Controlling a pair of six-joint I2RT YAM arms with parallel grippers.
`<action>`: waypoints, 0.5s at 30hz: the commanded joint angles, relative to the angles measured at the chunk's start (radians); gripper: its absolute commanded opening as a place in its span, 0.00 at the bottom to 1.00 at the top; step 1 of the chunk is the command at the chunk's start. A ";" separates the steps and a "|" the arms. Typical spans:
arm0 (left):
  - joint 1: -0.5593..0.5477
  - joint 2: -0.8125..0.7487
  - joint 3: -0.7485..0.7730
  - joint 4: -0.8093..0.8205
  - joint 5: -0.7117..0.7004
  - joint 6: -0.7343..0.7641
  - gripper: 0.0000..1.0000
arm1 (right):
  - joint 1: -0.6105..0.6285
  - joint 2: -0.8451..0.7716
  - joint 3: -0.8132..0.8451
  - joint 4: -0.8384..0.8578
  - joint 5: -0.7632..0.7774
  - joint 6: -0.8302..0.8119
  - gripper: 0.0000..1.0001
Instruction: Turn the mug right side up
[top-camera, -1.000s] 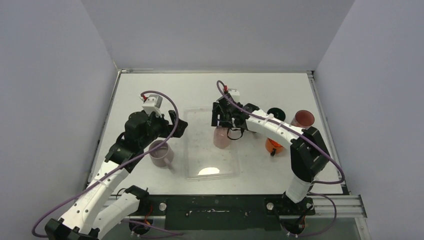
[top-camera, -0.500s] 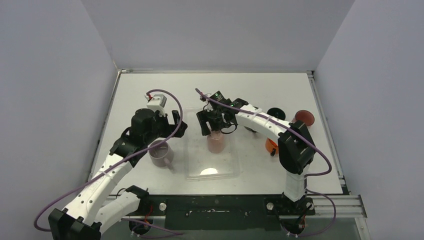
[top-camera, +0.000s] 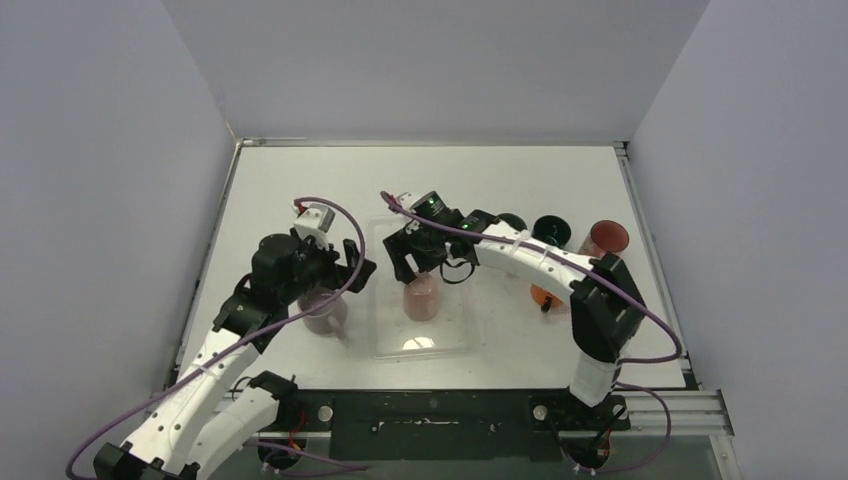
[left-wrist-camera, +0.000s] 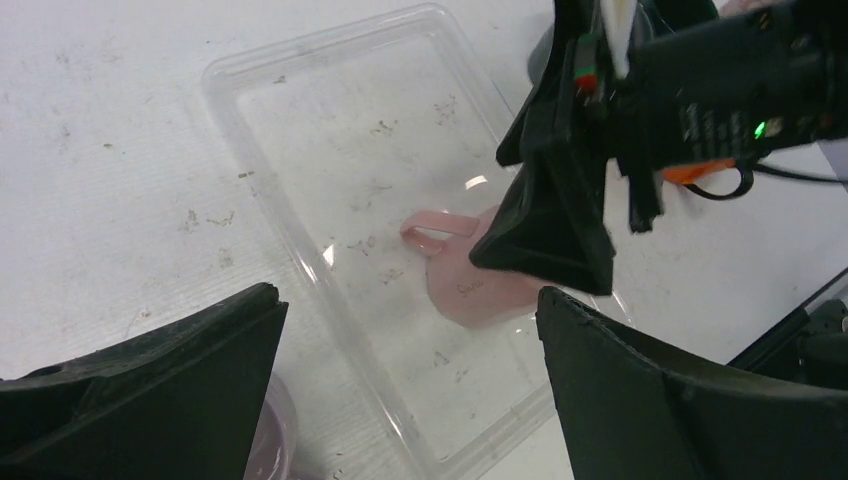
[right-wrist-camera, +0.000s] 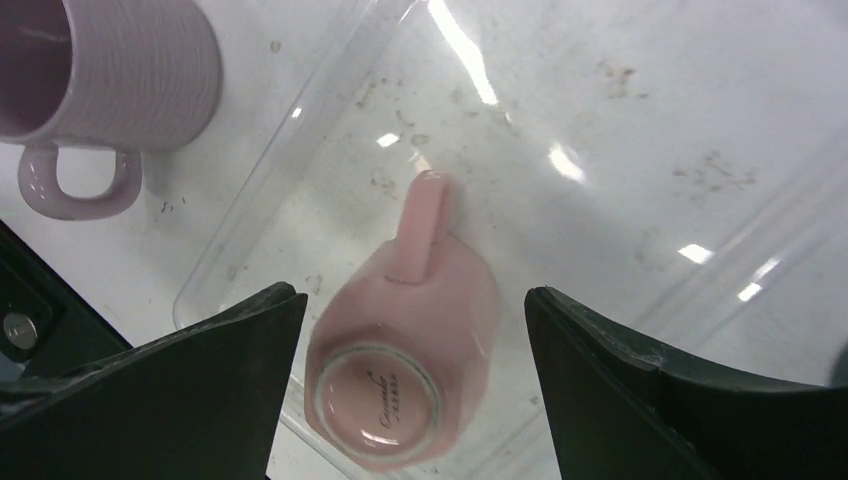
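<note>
Pink mug (right-wrist-camera: 400, 370): stood upside down, base uppermost, inside the clear tray (top-camera: 390, 335), toward its middle. The handle is seen clear of both fingers in the right wrist view.

Right gripper (right-wrist-camera: 412, 300): held directly above the pink mug, jaws apart, one finger on each side of the body. A narrow gap is seen at either side, so no grip is shown.

Left gripper (left-wrist-camera: 408, 300): jaws spread wide, nothing held between them. It is positioned over the tray's left edge, just beside the lilac mug (top-camera: 322, 312).

Lilac mug: stood upright, mouth up, on the table (top-camera: 280, 190), just left of the tray.

Right of the tray: a black item (top-camera: 549, 229), a reddish cup (top-camera: 605, 238) and an orange item (top-camera: 545, 292) are grouped, well apart from the pink mug.
</note>
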 joint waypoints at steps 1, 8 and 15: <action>0.007 -0.081 -0.082 0.205 0.144 0.118 0.95 | -0.030 -0.198 -0.077 0.149 0.142 0.065 0.84; 0.011 -0.009 -0.085 0.287 0.495 0.454 0.97 | -0.090 -0.439 -0.287 0.187 0.245 0.151 0.82; 0.028 0.387 0.309 -0.332 0.695 1.033 0.90 | -0.193 -0.589 -0.408 0.157 0.231 0.228 0.81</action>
